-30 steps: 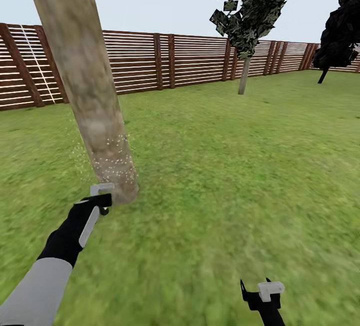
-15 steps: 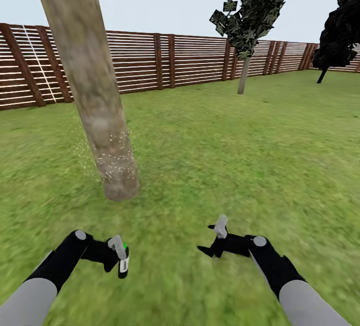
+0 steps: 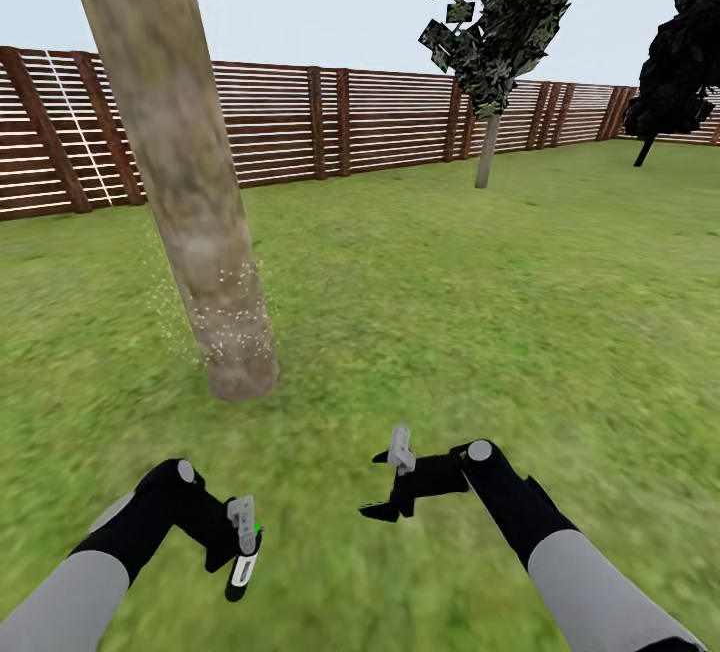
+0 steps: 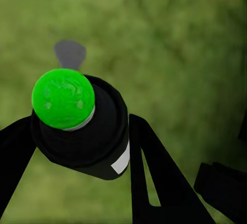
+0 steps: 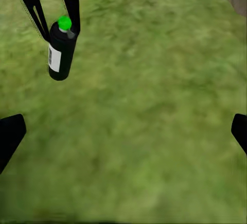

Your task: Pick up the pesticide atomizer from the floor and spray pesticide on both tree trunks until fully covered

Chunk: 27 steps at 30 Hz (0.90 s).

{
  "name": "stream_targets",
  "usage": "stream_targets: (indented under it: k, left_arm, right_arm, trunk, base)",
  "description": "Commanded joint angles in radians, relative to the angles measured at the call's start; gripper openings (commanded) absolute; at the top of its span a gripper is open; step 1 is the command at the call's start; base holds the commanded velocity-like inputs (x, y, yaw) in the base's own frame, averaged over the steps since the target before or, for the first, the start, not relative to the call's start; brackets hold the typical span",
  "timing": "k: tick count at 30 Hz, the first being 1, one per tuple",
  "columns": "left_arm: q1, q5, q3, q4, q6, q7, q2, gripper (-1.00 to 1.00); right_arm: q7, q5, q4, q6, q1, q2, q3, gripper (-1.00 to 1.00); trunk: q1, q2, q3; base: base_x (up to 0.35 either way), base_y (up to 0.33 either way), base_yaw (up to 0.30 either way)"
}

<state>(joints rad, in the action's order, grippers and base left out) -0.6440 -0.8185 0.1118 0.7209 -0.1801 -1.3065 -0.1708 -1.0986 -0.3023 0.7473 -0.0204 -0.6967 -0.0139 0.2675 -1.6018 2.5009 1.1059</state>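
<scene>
I see the nearest tree trunk [image 3: 190,202] as a thick, smooth column, mottled grey, tan and brown, flaring slightly at the base on the blurred green grass [image 3: 480,312]. White specks of pesticide [image 3: 225,317] dot its lower part and hang in the air beside it. A brown slatted fence [image 3: 300,122] runs behind, with a second tree [image 3: 487,147] standing near it.

My left gripper [image 3: 240,542] is clamped on the pesticide atomizer [image 3: 243,569], a small black cylindrical bottle [image 4: 87,131] with a white label and a rounded green cap. The bottle [image 5: 60,51] hangs below the fingers with its long axis near vertical, cap up and base toward the grass.

My right gripper [image 3: 388,484] is spread wide and holds nothing.

Compared with half a second ago, my left gripper has sunk a little with the bottle; the right gripper has shifted toward the left one. The trunk and fence sit unchanged.
</scene>
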Motion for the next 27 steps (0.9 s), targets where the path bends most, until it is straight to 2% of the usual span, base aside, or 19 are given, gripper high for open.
stream_targets:
  k: [1, 5, 12, 14, 16, 18, 21, 23, 25, 27]
  left_arm:
    - [0.000, 0.000, 0.001, 0.000, 0.000, 0.000, 0.001, -1.00]
    - [0.000, 0.001, 0.002, 0.002, 0.001, 0.000, 0.006, -1.00]
    - [-0.002, -0.003, 0.003, 0.014, 0.001, 0.000, 0.096, -1.00]
    - [-0.003, -0.049, 0.003, 0.015, 0.000, -0.001, 0.137, -1.00]
    - [-0.020, -0.101, 0.002, 0.016, -0.002, -0.023, 0.164, -1.00]
    - [-0.030, -0.114, 0.002, 0.016, -0.004, -0.047, 0.170, -1.00]
    - [-0.032, -0.117, 0.002, 0.017, -0.004, -0.054, 0.172, -1.00]
    - [-0.032, -0.118, 0.002, 0.017, -0.004, -0.054, 0.172, -1.00]
    - [-0.033, -0.136, 0.002, 0.016, -0.011, -0.054, 0.173, -1.00]
    - [-0.033, -0.172, 0.002, 0.016, -0.017, -0.055, 0.189, -1.00]
  right_arm:
    - [-0.002, 0.000, 0.001, -0.001, 0.000, 0.001, 0.009, -1.00]
    - [-0.004, 0.000, 0.000, 0.000, 0.000, 0.002, 0.019, -1.00]
    - [-0.006, -0.003, 0.001, -0.001, 0.000, 0.002, 0.022, -1.00]
    - [-0.005, -0.003, 0.003, -0.007, 0.000, 0.004, 0.075, -1.00]
    - [-0.005, -0.003, 0.015, -0.095, -0.001, 0.013, 0.119, -1.00]
    - [-0.005, -0.003, 0.037, -0.135, -0.001, 0.016, 0.129, -1.00]
    - [-0.005, -0.004, 0.048, -0.148, -0.003, 0.016, 0.131, -1.00]
    - [-0.004, -0.004, 0.049, -0.186, -0.017, 0.017, 0.131, -1.00]
    - [-0.004, -0.004, 0.049, -0.205, -0.031, 0.017, 0.131, -1.00]
    - [-0.004, -0.005, 0.049, -0.235, -0.048, 0.017, 0.132, -1.00]
  trunk:
    - [0.000, 0.000, 0.000]
    - [0.000, 0.000, 0.000]
    - [0.000, 0.000, 0.000]
    - [0.000, 0.000, 0.000]
    - [0.000, 0.000, 0.000]
    - [0.000, 0.000, 0.000]
    - [0.000, 0.000, 0.000]
    - [0.000, 0.000, 0.000]
    - [0.000, 0.000, 0.000]
    - [0.000, 0.000, 0.000]
  base:
    - [0.000, 0.000, 0.000]
    - [0.000, 0.000, 0.000]
    - [0.000, 0.000, 0.000]
    - [0.000, 0.000, 0.000]
    - [0.000, 0.000, 0.000]
    - [0.000, 0.000, 0.000]
    - [0.000, 0.000, 0.000]
    - [0.000, 0.000, 0.000]
    - [0.000, 0.000, 0.000]
    - [0.000, 0.000, 0.000]
